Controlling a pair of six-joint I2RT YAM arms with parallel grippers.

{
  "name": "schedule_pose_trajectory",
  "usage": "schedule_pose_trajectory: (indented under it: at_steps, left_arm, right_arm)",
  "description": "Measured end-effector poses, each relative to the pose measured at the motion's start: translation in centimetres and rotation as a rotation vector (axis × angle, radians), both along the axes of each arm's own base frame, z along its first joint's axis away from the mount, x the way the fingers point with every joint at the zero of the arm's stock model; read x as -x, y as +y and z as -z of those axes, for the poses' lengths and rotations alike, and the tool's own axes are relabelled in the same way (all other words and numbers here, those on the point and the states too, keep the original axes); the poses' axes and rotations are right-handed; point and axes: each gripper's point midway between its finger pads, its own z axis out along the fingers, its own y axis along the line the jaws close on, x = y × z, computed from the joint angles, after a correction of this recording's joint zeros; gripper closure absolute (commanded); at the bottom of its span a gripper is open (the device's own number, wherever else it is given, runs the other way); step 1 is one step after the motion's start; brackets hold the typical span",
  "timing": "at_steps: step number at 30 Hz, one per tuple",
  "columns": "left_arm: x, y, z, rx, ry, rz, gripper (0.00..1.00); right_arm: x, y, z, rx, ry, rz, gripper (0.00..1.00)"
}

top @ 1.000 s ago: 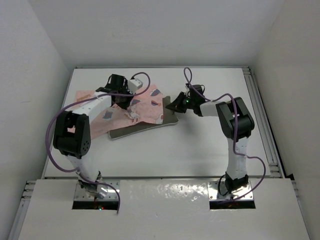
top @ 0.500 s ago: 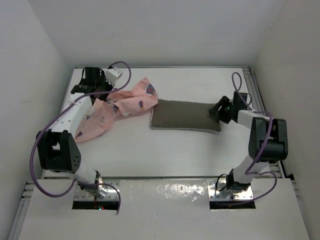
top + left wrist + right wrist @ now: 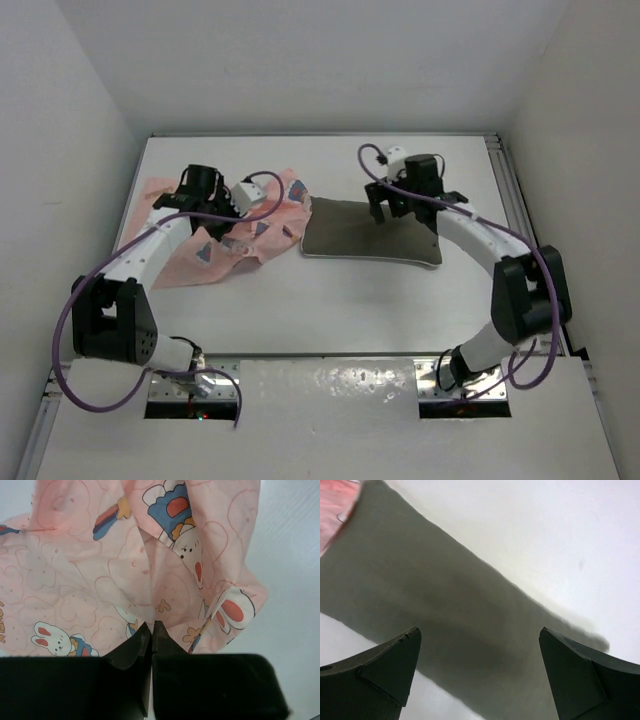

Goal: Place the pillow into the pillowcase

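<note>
From my station, the pillowcase [image 3: 190, 255] lies crumpled on the left half of the bench [image 3: 400, 300], bunched into folds, so I cannot make out where its mouth is. The pillow [image 3: 365, 238] is outside it, flat on the bench just to its right and near the middle. The cloth's right edge reaches the pillow's far left corner, though I cannot tell whether the two touch.

On the left wrist camera, my left hand [image 3: 151, 626] has its fingers pressed together on a gathered fold of the pillowcase [image 3: 90, 580]. The creases run in toward the tips, and the printed rabbits spread out beyond them. From above, that left hand [image 3: 212, 195] sits over the far part of the cloth.

My right hand [image 3: 403, 212] is over the far edge of the pillow with its fingers spread wide. On its wrist camera the right hand [image 3: 480, 650] frames the grey pillow [image 3: 445, 600] below, holding nothing.
</note>
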Motion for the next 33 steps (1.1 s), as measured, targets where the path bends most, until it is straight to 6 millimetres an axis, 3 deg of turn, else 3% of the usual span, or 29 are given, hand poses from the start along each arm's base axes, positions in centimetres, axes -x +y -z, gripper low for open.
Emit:
schedule_pose_trajectory:
  at_steps: [4, 7, 10, 11, 13, 15, 16, 17, 18, 19, 22, 26, 31, 33]
  left_arm:
    - [2.7, 1.9, 1.8, -0.016, 0.005, -0.001, 0.89]
    - [3.7, 3.2, 3.3, -0.020, 0.020, -0.046, 0.83]
    - [3.4, 2.9, 4.1, -0.008, 0.018, -0.072, 0.84]
    - [2.9, 2.7, 4.1, -0.005, 0.003, -0.077, 0.90]
    - [2.0, 2.4, 4.1, 0.001, -0.031, -0.098, 1.00]
    - [1.5, 2.3, 4.3, 0.004, -0.053, -0.122, 1.00]
    - [1.3, 2.2, 4.4, 0.007, -0.059, -0.132, 1.00]
    - [1.1, 2.2, 4.3, 0.012, -0.066, -0.143, 1.00]
    - [0.9, 2.1, 4.3, 0.018, -0.071, -0.150, 1.00]
    - [0.7, 2.0, 4.2, 0.024, -0.078, -0.156, 1.00]
    - [0.4, 1.5, 4.0, 0.043, -0.090, -0.167, 1.00]
    - [0.4, -0.3, 3.6, 0.058, -0.097, -0.126, 1.00]
    - [1.1, -3.6, 2.1, 0.076, -0.137, 0.025, 1.00]
    - [1.5, -4.8, 1.0, 0.094, -0.166, 0.082, 1.00]
  right_arm:
    - [-2.8, 4.6, 0.5, 0.094, 0.004, -0.178, 0.01]
    - [-5.2, 7.0, 3.2, 0.149, 0.068, -0.231, 0.01]
    - [-4.2, 7.2, 7.2, 0.198, 0.172, -0.255, 0.01]
    - [-3.6, 7.0, 8.4, 0.213, 0.204, -0.255, 0.01]
    - [-3.4, 7.0, 9.0, 0.223, 0.213, -0.255, 0.03]
    - [-3.3, 7.0, 9.0, 0.223, 0.211, -0.253, 0.23]
    - [-3.2, 7.0, 9.2, 0.222, 0.212, -0.254, 0.49]
    - [-3.1, 6.9, 9.3, 0.221, 0.208, -0.253, 0.61]
    - [-2.9, 6.8, 9.4, 0.221, 0.205, -0.249, 0.80]
    - [-2.8, 6.6, 9.3, 0.217, 0.194, -0.237, 1.00]
    - [-1.9, 5.6, 8.7, 0.192, 0.173, -0.187, 1.00]
    - [0.4, 2.5, 8.0, 0.122, 0.201, -0.060, 1.00]
    - [0.2, -2.6, 3.7, -0.007, 0.122, 0.213, 1.00]
    - [-0.8, -3.0, 1.0, -0.058, 0.034, 0.281, 1.00]
